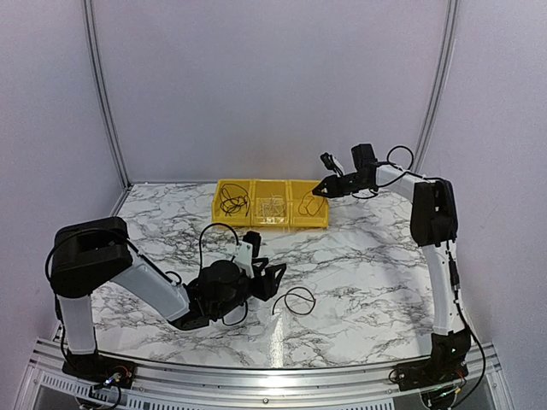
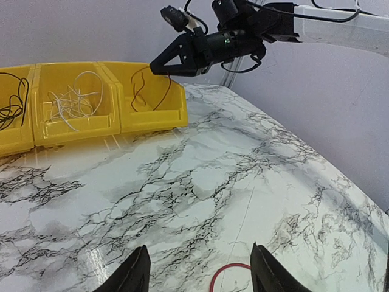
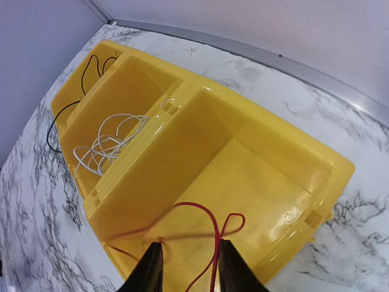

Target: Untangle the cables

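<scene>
A yellow bin (image 1: 295,224) with three compartments stands at the back of the marble table. A black cable (image 1: 231,201) lies in its left compartment and a pale cable (image 1: 272,205) in the middle one. My right gripper (image 1: 320,189) hovers over the right compartment, jaws a little apart. A red cable (image 3: 213,231) loops between the fingers down into that compartment and touches the right finger's inner side. My left gripper (image 1: 272,280) is open and empty, low over the table. A thin wire loop (image 1: 295,301), red in the left wrist view (image 2: 228,272), lies just ahead of it.
The bin also shows in the left wrist view (image 2: 152,118) and the right wrist view (image 3: 182,140). Grey walls close the cell at the back and sides. The right arm (image 1: 432,213) reaches along the right side. A metal rail (image 1: 256,376) runs along the near edge.
</scene>
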